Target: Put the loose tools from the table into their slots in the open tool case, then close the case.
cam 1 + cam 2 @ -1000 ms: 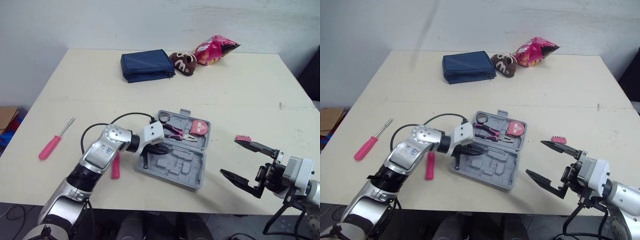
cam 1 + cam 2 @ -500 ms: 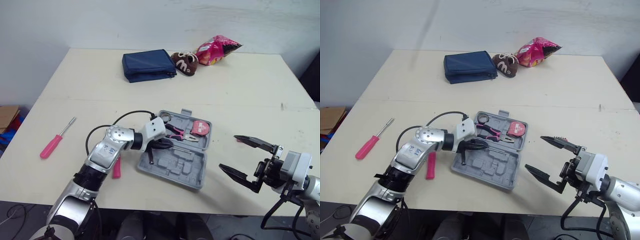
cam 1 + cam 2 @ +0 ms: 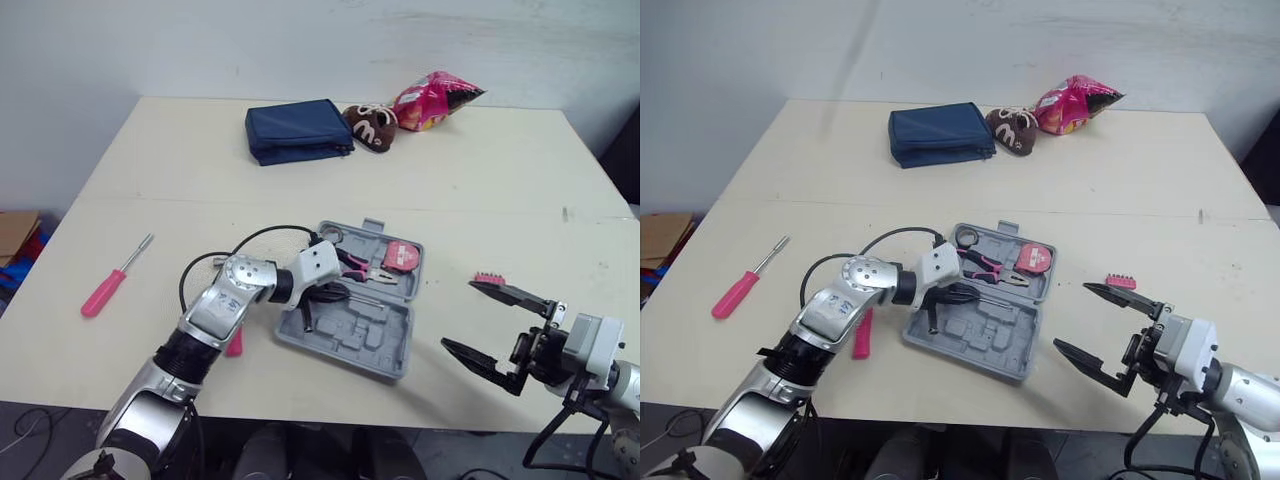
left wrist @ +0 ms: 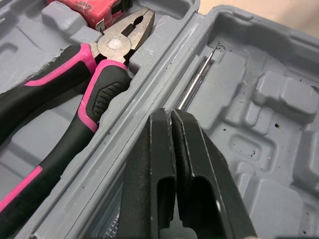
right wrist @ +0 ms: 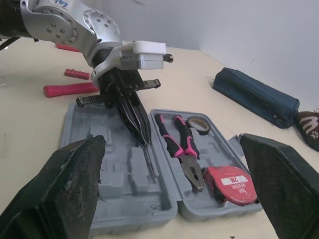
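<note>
The grey tool case (image 3: 396, 352) lies open near the table's front edge. Its far half holds pink-handled pliers (image 3: 355, 265), a red tape measure (image 3: 402, 255) and a tape roll (image 3: 330, 236). My left gripper (image 3: 340, 293) hangs over the case's hinge line, shut on a thin metal tool (image 4: 197, 82) whose shaft points into a slot of the near half. My right gripper (image 3: 458, 315) stands open to the right of the case, holding nothing. Loose on the table lie a pink screwdriver (image 3: 105, 290) at the left, a pink-handled tool (image 3: 862, 332) beside my left arm, and a pink bit strip (image 3: 487, 277).
A navy pouch (image 3: 297, 130), a brown shoe and a pink snack bag (image 3: 432, 98) lie at the table's far side. A black cable (image 3: 255, 240) loops over my left forearm. The front table edge runs just below both arms.
My left gripper has moved slightly right, still over the case's hinge line. The right gripper lifted slightly, then came back down, still open.
</note>
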